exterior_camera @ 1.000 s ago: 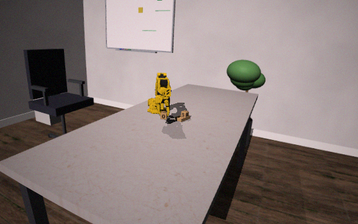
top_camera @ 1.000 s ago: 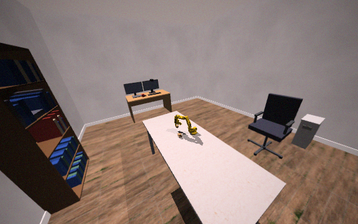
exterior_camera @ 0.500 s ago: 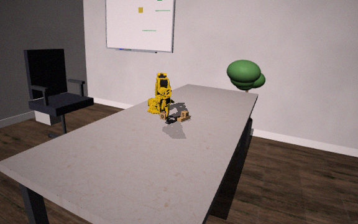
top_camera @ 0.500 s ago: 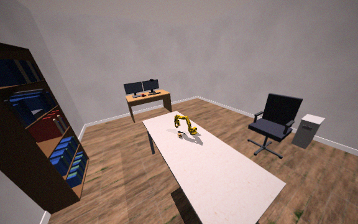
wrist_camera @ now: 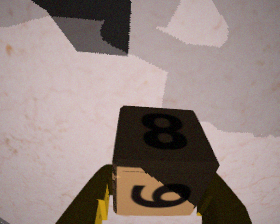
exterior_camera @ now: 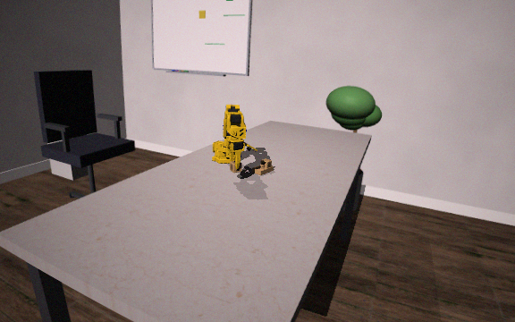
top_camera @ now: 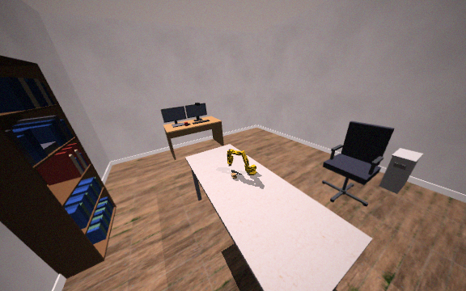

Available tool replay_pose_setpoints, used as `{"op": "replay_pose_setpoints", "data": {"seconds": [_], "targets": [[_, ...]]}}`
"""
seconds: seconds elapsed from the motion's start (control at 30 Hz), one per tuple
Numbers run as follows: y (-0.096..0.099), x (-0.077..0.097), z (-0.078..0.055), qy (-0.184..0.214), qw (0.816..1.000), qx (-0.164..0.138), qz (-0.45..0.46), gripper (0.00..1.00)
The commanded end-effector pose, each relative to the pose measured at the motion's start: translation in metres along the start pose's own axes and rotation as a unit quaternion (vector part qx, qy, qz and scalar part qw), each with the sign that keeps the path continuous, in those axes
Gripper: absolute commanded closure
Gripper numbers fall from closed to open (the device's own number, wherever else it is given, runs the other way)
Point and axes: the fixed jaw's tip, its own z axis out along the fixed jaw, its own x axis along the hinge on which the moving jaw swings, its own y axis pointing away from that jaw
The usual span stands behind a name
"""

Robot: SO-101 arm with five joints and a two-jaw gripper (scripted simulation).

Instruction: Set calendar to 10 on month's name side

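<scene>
My gripper [top_camera: 230, 163] [exterior_camera: 236, 167] [wrist_camera: 158, 192] is shut on a wooden cube [wrist_camera: 166, 137], held above the table. In the wrist view the cube's shaded upper face shows an 8; the face below it, partly lit, shows a 6 or 9, I cannot tell which. A small black tray [exterior_camera: 264, 171] stands on the table, to the right of the gripper in the exterior view. A second cube [exterior_camera: 266, 163] seems to be at the tray; its digits are too small to read. The month's name cannot be read.
The black object [exterior_camera: 246, 173] [top_camera: 236, 172] beside the gripper in the exterior view is the tray. A dark shape [wrist_camera: 108, 17] shows at the top of the wrist view. The arm's base [top_camera: 252, 170] stands on the table [top_camera: 281, 218].
</scene>
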Motion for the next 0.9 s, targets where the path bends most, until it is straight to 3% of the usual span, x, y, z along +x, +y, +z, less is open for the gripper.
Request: {"op": "replay_pose_setpoints", "data": {"seconds": [0.0,0.17,0.37,0.43,0.87], "targets": [[-0.0054,0.0025,-0.0144,0.011,0.996,0.036,0.086,1.0],[-0.0059,0.0008,-0.0144,0.007,0.98,0.037,0.194,1.0],[-0.0068,-0.001,-0.0144,0.002,0.947,0.038,0.319,1.0],[-0.0068,-0.001,-0.0144,0.002,0.947,0.038,0.319,1.0],[-0.01,-0.0035,-0.0145,-0.008,0.834,0.037,0.551,1.0]]}}
